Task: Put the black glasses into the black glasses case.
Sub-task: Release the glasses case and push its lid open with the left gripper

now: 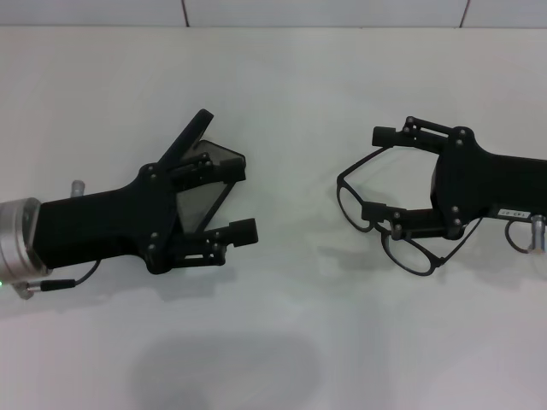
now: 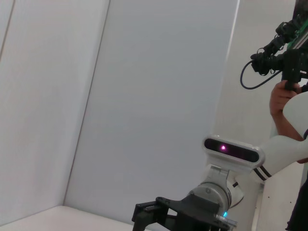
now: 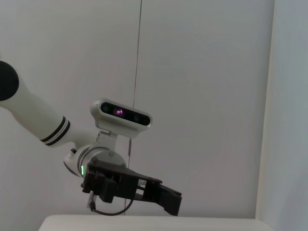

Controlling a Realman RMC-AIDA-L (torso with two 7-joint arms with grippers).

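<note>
Working from the near edge outward, we find only bare white table (image 1: pixel 273 359) closest to us, so both arms act at mid-depth. On the left, our left gripper (image 1: pixel 229 181) hovers spread wide, well above the black glasses case (image 1: pixel 205 192). Both fingers are in the air above the case, touching neither side. We judge this placement does not brace the case, its mouth turned right, toward the incoming load. Well apart on the right, our right gripper (image 1: pixel 386 175) is spread too, its fingers hovering well above the black glasses (image 1: pixel 389 226), near finger over the frame by the bridge. The glasses appear to rest on the table, lenses toward the case, not yet clamped. Farthest off runs the tiled wall (image 1: pixel 342 10)
</note>
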